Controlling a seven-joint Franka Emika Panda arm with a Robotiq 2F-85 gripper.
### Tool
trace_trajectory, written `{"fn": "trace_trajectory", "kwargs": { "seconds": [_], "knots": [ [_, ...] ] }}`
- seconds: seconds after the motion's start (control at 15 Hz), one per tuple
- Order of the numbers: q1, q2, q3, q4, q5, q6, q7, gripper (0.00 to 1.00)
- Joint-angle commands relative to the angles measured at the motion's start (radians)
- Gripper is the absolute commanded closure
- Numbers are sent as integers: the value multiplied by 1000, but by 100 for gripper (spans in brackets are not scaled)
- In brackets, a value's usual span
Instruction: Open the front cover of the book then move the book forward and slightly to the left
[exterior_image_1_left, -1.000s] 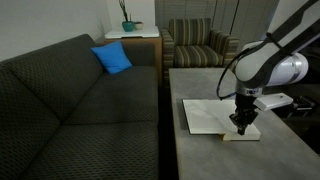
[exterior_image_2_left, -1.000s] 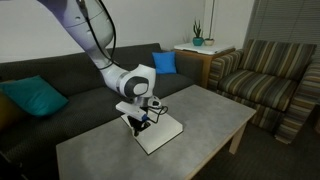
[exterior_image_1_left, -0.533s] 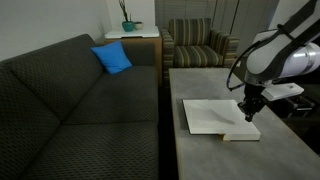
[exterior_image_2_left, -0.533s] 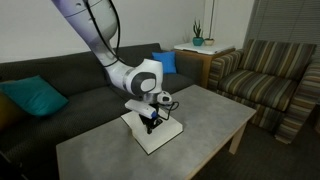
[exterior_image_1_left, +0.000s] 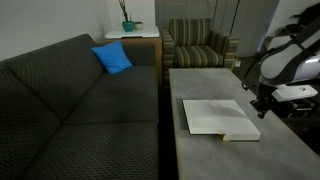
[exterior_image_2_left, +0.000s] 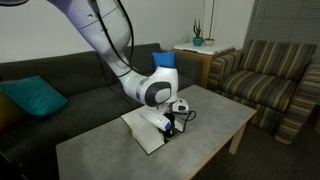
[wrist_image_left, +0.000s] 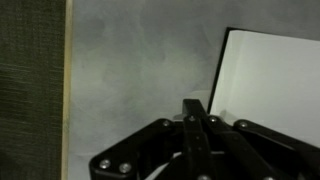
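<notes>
The book (exterior_image_1_left: 215, 117) lies flat with a white face turned up and no black board on top. I judge from this that the opening step is done and the step in hand is shifting it forward and slightly to the left.

The end effector (exterior_image_1_left: 262, 104) is pinched fully shut with nothing between its fingers. In the wrist view the closed tips hang over bare grey tabletop (wrist_image_left: 130, 60), just beside the book's white edge and not on it. In both exterior views the end effector stands off the book's side, close above the surface.

The next move probably calls for bringing the closed tips down. They could press on the white face and drag it, or push against the edge. A thin book lying flat offers little to pinch. Pressure would need to be firm enough to carry the whole book, not just slide the top leaf. The push should also run through the middle so the book does not swivel.

The book is large, thin and rectangular, and sits square to the tabletop edges. A yellowish strip of spine (exterior_image_1_left: 240, 137) shows along one short side. Which part of the white is the front cover's inner side and which is page, I cannot tell. On the far side of the book from the end effector, beyond the tabletop edge, stands a dark sofa (exterior_image_1_left: 70, 100).
</notes>
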Motion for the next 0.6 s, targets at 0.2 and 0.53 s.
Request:
{"fn": "trace_trajectory", "kwargs": {
  "seconds": [0.2, 0.53],
  "knots": [
    [-36, 88, 23, 65, -11, 85, 80, 100],
    [-39, 107, 46, 65, -1, 120, 111, 100]
  ]
}}
